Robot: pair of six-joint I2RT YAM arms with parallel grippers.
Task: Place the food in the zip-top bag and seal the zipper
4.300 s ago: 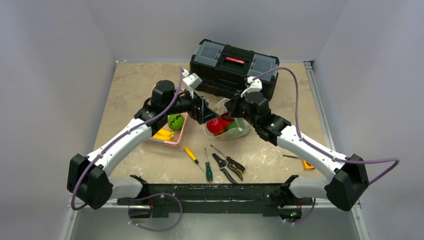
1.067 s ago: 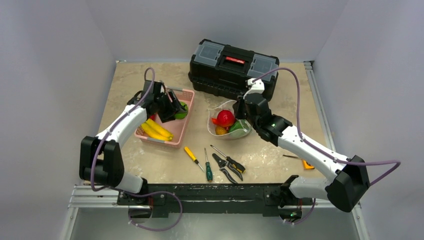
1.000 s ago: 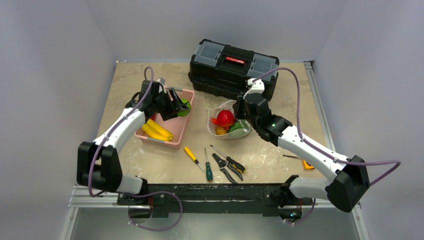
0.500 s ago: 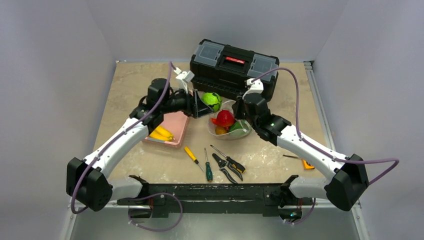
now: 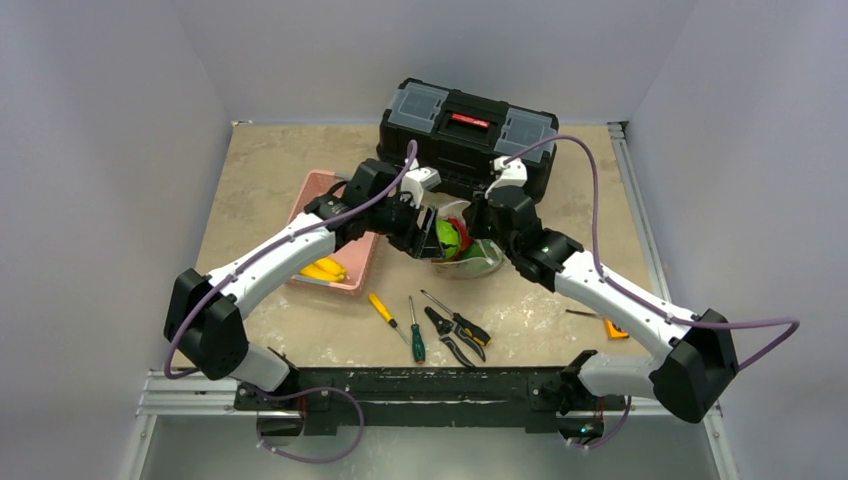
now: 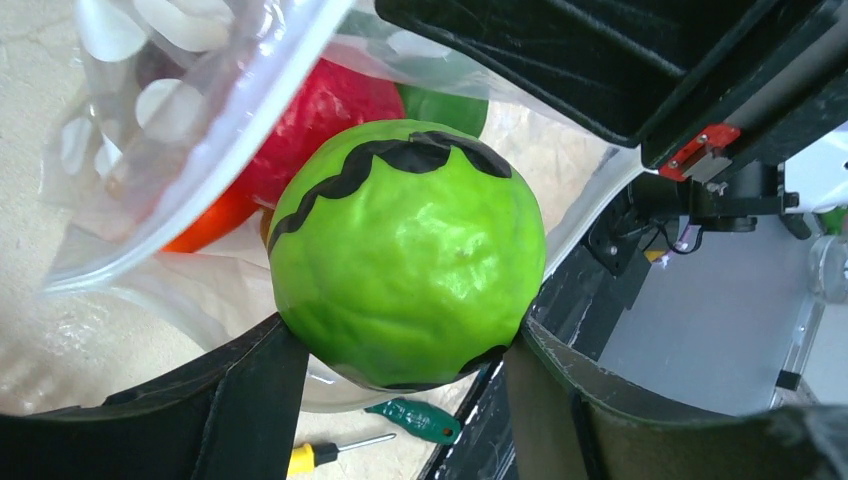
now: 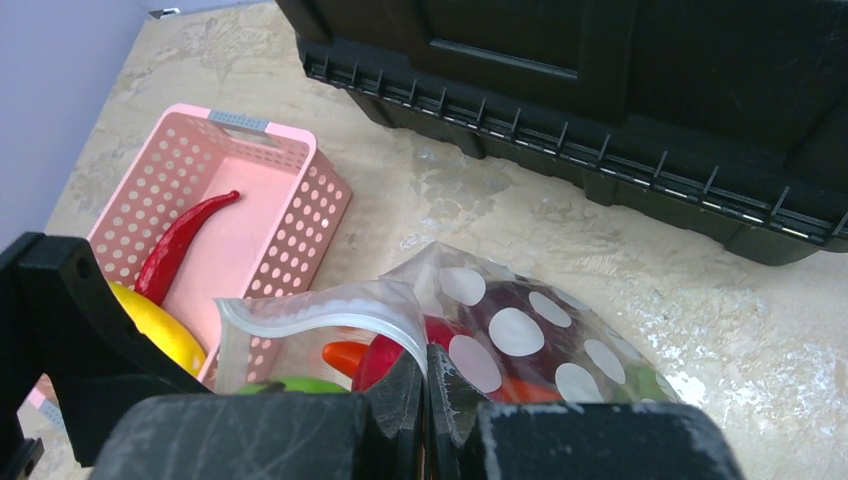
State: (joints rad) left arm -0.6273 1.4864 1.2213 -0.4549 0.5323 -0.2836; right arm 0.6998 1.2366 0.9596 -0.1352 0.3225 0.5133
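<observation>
The zip-top bag [image 5: 480, 263] sits on the worktop [image 5: 270, 160] just in front of the black toolbox [image 5: 465, 125], with red, orange and green food [image 6: 320, 110] inside. The right tool [image 7: 427, 360] is pinched tight on the zipper [image 7: 310, 303], holding the mouth up. The left tool [image 6: 400, 340] clasps a green striped toy melon [image 6: 410, 250] at that opening. Left of the toolbox's front, the pink basket [image 7: 320, 200] holds a red chilli [image 7: 185, 240] and yellow bananas [image 5: 325, 270].

Robot lab cell: plain grey walls [image 5: 100, 150] enclose stone-look tabletop [image 5: 270, 160].
</observation>
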